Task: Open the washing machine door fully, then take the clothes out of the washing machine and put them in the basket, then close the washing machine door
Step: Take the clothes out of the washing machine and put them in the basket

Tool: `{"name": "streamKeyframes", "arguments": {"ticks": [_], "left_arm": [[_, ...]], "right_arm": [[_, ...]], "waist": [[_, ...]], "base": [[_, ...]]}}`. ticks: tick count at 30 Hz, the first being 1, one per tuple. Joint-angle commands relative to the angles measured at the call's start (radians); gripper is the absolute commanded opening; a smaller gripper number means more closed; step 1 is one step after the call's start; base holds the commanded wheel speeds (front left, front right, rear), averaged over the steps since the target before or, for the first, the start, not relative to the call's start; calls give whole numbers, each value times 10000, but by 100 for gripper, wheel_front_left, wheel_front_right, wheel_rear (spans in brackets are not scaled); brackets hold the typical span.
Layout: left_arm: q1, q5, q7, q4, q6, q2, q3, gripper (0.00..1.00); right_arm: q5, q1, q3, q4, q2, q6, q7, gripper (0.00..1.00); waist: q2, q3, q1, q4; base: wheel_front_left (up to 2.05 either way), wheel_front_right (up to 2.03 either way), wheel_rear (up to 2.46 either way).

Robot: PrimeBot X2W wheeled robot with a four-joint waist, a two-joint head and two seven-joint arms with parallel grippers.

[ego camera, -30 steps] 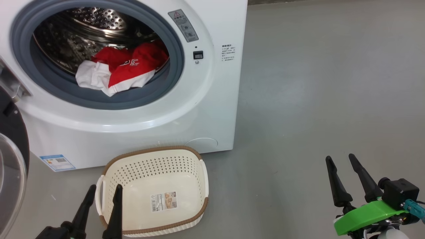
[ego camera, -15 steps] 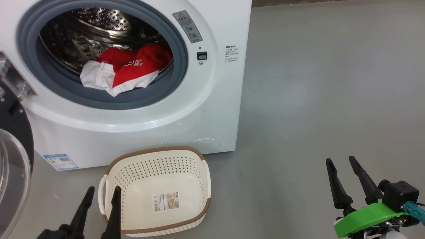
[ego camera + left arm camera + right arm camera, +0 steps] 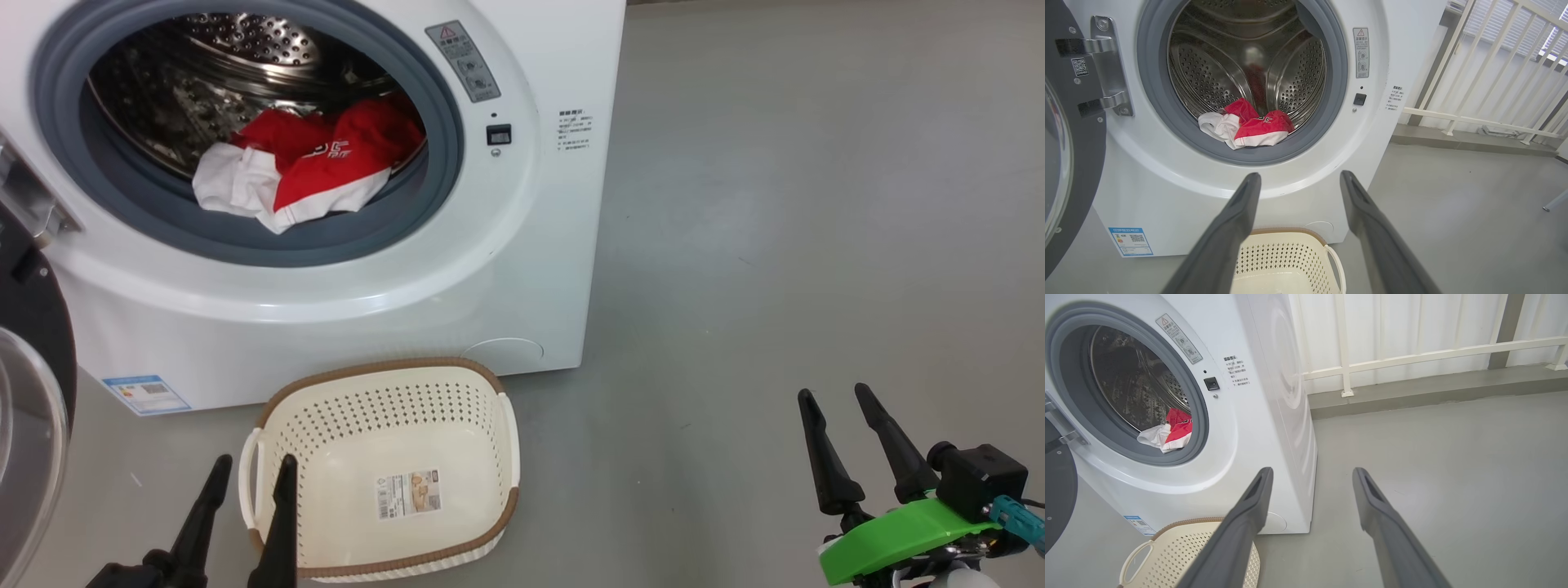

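The white washing machine [image 3: 522, 269] [image 3: 1404, 49] [image 3: 1274, 396] stands with its door [image 3: 28, 392] [image 3: 1061, 163] [image 3: 1057, 490] swung wide to the left. Red and white clothes [image 3: 298, 167] [image 3: 1247, 127] [image 3: 1167, 435] lie at the front of the steel drum. On the floor before the machine sits the cream basket [image 3: 269, 425] [image 3: 1298, 253] [image 3: 1167, 555], with nothing in it. My left gripper [image 3: 253, 469] [image 3: 1300, 179] is open over the basket's left rim. Out on the bare floor to the right, my right gripper [image 3: 834, 396] [image 3: 1312, 473] is open too, holding nothing.
Grey floor [image 3: 816, 204] stretches to the right of the machine. A white railing [image 3: 1412, 355] [image 3: 1494, 81] on a low kerb runs behind it.
The head view has shifted slightly, so the whole scene sits a little further right in the picture. The clothes, basket and both grippers keep their places.
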Motion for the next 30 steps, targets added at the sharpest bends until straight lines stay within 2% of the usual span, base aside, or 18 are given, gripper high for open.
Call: {"name": "streamKeyframes", "arguments": {"ticks": [1, 17, 30], "left_arm": [[-245, -80, -51, -281, -56, 161, 330, 100], [-501, 16, -51, -530, -56, 163, 430, 100], [-530, -3, -51, -83, -56, 43, 657, 100]], "right_arm": [[-148, -168, 193, -293, -98, 63, -92, 100], [-184, -383, 237, -297, -26, 63, -92, 100], [-160, -455, 265, -257, 7, 63, -92, 100]], "waist": [[0, 57, 0, 13], [0, 347, 0, 128], [0, 361, 0, 72]], "base": [[121, -121, 0], [115, -115, 0], [12, -12, 0]]}}
